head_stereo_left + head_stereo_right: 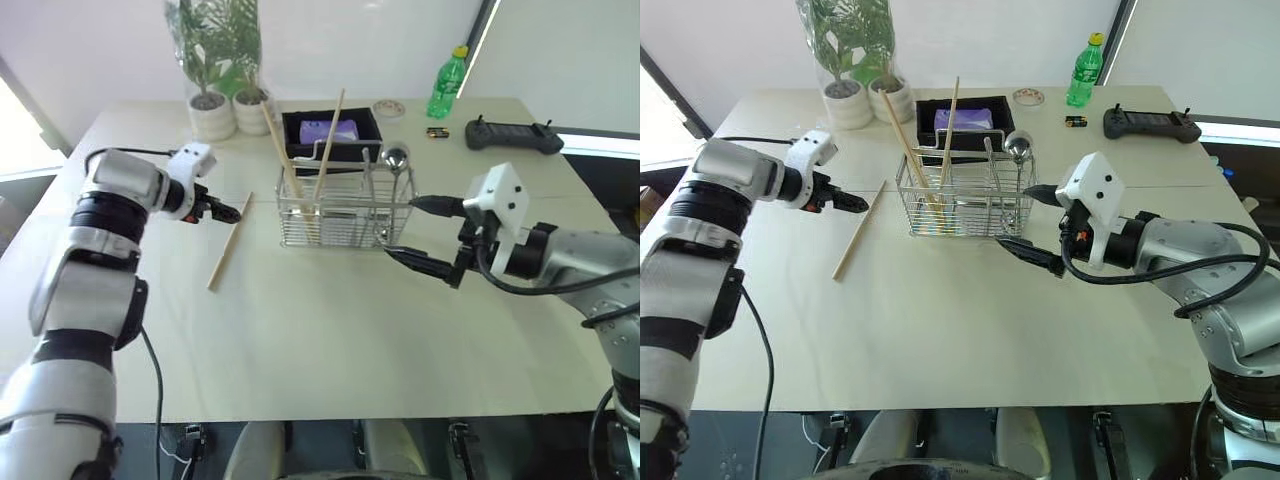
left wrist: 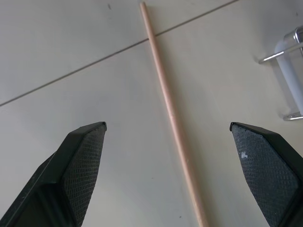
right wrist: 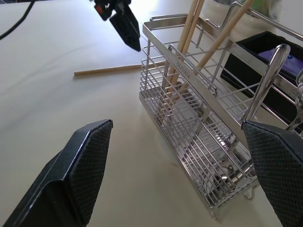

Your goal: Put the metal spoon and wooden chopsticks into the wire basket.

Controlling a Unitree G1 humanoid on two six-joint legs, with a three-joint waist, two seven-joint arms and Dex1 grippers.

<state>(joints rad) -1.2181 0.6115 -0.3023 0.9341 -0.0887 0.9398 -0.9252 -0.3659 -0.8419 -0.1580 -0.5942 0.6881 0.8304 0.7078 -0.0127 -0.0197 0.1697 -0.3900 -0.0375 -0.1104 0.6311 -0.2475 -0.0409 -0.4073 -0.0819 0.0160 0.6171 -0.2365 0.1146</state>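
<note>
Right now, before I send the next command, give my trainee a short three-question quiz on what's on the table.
1. True or false: one chopstick lies flat on the table, outside the wire basket.
2. How many chopsticks stand in the basket? A) none B) three C) five
3. Fill in: the left tool is open and hovers over the loose ____.

Key:
1. True; it lies to the basket's left, beside the left tool.
2. B; three lean in the left compartment, while the metal spoon stands at the right end.
3. Chopstick; it runs between the open fingers, not yet gripped. The right tool is open too.
</note>
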